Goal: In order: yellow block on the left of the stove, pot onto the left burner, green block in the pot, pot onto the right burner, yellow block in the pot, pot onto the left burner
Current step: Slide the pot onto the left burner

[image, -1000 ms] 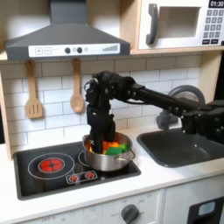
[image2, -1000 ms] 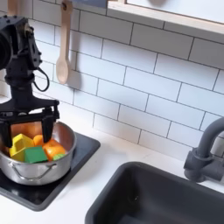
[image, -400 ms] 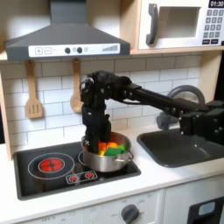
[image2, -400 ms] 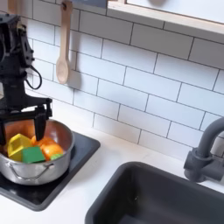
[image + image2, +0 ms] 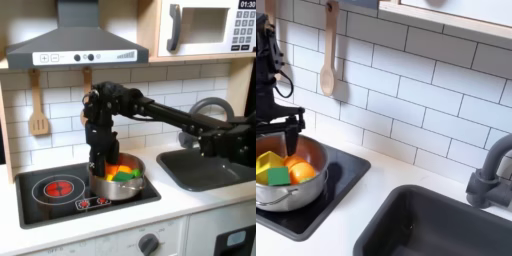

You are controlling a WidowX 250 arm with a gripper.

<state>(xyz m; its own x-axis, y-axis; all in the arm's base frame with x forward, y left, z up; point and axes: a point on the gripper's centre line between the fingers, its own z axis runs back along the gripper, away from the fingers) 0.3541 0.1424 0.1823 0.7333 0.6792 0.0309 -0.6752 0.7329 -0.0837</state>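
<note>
Steel pot and hand have shifted toward the left burner.

Blocks crowd the pot; stove front closed.

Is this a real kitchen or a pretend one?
Most likely a toy kitchen: a flat black stove with painted red burners, a microwave up top, a sink, and a small pot of coloured blocks.
</note>
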